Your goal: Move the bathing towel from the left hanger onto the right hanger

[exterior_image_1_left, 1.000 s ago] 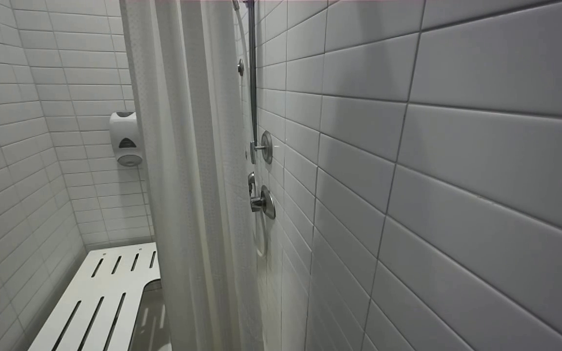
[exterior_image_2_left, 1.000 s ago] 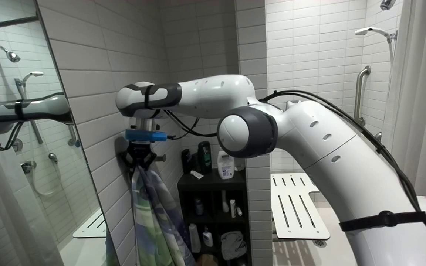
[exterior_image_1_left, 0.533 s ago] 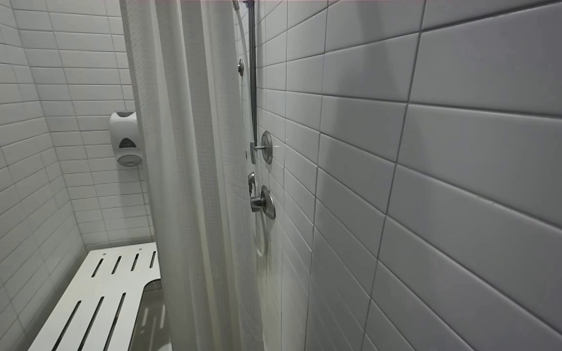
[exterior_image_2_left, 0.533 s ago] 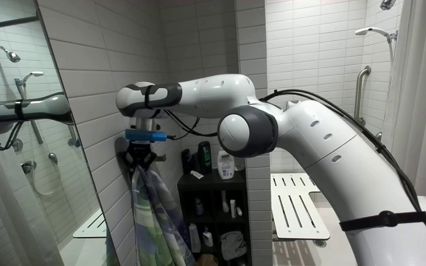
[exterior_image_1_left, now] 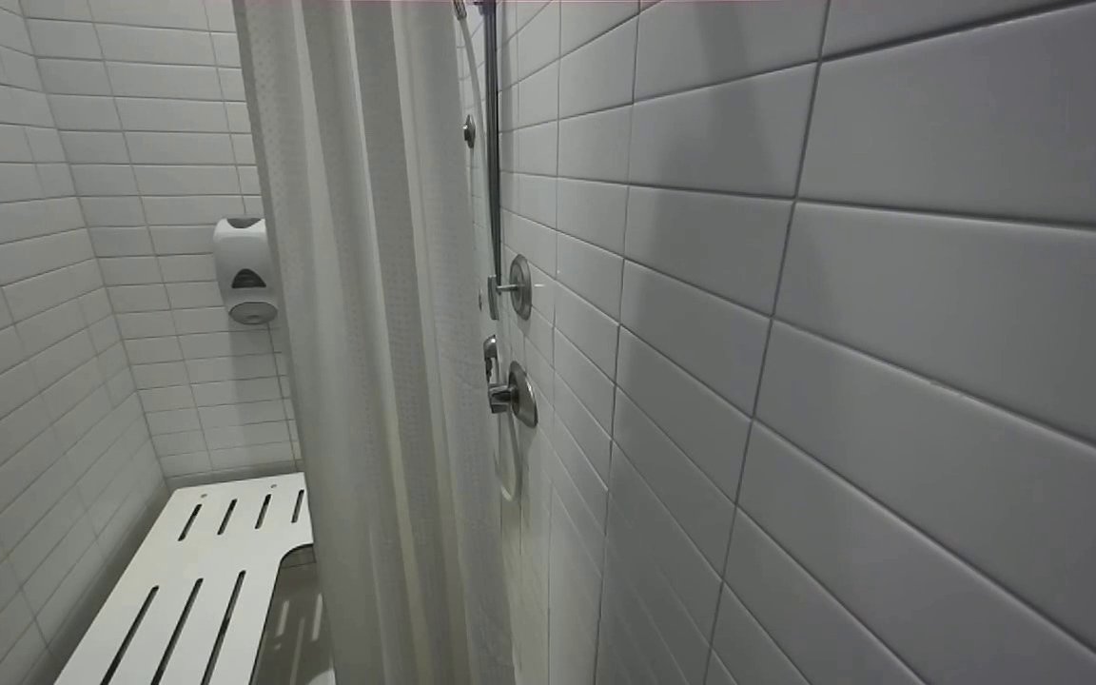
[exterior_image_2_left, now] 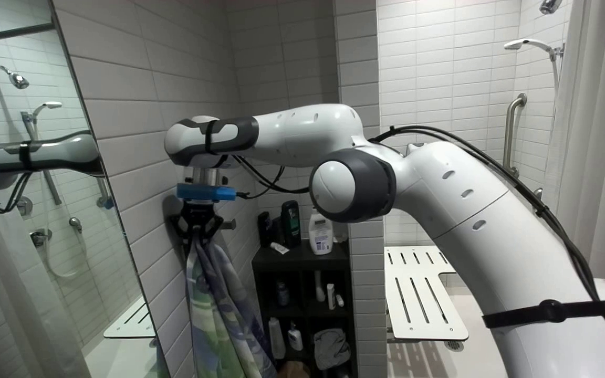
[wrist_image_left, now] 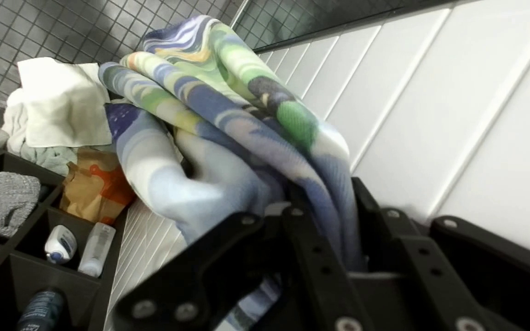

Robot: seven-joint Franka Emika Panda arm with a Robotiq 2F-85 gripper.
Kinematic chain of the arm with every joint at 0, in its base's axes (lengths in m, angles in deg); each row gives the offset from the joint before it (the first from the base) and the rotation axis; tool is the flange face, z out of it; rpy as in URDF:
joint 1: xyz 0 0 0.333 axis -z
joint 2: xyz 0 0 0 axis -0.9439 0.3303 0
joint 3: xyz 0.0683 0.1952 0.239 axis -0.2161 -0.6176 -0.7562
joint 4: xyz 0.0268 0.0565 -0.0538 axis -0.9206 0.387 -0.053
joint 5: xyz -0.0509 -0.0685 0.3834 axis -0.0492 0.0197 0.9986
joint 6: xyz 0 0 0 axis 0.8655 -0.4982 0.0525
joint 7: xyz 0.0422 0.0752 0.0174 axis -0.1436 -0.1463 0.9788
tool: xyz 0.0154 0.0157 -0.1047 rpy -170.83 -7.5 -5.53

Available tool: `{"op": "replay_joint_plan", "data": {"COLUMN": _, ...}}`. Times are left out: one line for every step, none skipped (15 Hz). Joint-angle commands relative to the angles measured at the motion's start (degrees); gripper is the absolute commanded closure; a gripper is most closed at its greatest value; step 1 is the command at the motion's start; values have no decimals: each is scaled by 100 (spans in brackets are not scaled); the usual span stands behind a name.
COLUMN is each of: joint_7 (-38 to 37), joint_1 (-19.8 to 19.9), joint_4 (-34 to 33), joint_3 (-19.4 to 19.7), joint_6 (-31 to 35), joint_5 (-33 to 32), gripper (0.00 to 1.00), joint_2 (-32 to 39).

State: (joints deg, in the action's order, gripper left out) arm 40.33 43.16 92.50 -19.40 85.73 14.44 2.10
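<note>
Folds near the top of the long, multicoloured, swirl-patterned bathing towel (exterior_image_2_left: 223, 310) have shifted slightly since half a second ago, and the fingers of the black two-fingered pincer (exterior_image_2_left: 196, 240) look a little farther apart. Bunched cloth fills the space between those fingers in the wrist view; whether they pinch it or merely flank it, I cannot tell. The towel hangs below the pincer beside the white tiled wall (exterior_image_2_left: 124, 105), near the tall mirror (exterior_image_2_left: 55, 210); the pincer hides its uppermost part, so I cannot see what bears it there. A short grey wall peg (exterior_image_2_left: 229, 224) juts out just beside the pincer. The white-and-black robot arm (exterior_image_2_left: 302, 134) reaches across in front of a black cubed shelf unit (exterior_image_2_left: 292, 260) topped by dark plastic bottles (exterior_image_2_left: 291, 223) and a white plastic bottle (exterior_image_2_left: 321, 236). A slotted white shower seat (exterior_image_1_left: 205, 561) shows in both exterior views; in an exterior view a pale fabric shower curtain (exterior_image_1_left: 377, 333) covers part of it. In the wrist view a crumpled brown paper bag (wrist_image_left: 97, 184) shows beyond the towel.
</note>
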Motion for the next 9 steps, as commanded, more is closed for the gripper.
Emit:
{"op": "replay_joint_plan", "data": {"joint_7": -53, "joint_1": 103, "joint_4": 25, "joint_3": 236, "joint_6": 539, "joint_5": -232, "gripper": 45, "joint_2": -135}}
{"op": "replay_joint_plan", "data": {"joint_7": -67, "joint_1": 100, "joint_4": 43, "joint_3": 235, "joint_6": 543, "joint_5": -233, "gripper": 43, "joint_2": -148}}
{"op": "replay_joint_plan", "data": {"joint_7": -76, "joint_1": 99, "joint_4": 56, "joint_3": 235, "joint_6": 541, "joint_5": -237, "gripper": 42, "joint_2": -161}}
{"op": "replay_joint_plan", "data": {"joint_7": -83, "joint_1": 98, "joint_4": 71, "joint_3": 235, "joint_6": 541, "joint_5": -239, "gripper": 39, "joint_2": -173}}
{"op": "replay_joint_plan", "data": {"joint_7": -99, "joint_1": 93, "joint_4": 85, "joint_3": 234, "joint_6": 543, "joint_5": -241, "gripper": 37, "joint_2": -184}}
{"op": "replay_joint_plan", "data": {"joint_7": -110, "joint_1": 91, "joint_4": 97, "joint_3": 236, "joint_6": 537, "joint_5": -248, "gripper": 35, "joint_2": -196}}
{"op": "replay_joint_plan", "data": {"joint_7": -129, "joint_1": 91, "joint_4": 104, "joint_3": 234, "joint_6": 532, "joint_5": -246, "gripper": 33, "joint_2": -210}}
{"op": "replay_joint_plan", "data": {"joint_7": -148, "joint_1": 95, "joint_4": 113, "joint_3": 229, "joint_6": 522, "joint_5": -238, "gripper": 31, "joint_2": -233}}
{"op": "replay_joint_plan", "data": {"joint_7": -160, "joint_1": 102, "joint_4": 131, "joint_3": 223, "joint_6": 515, "joint_5": -228, "gripper": 29, "joint_2": -264}}
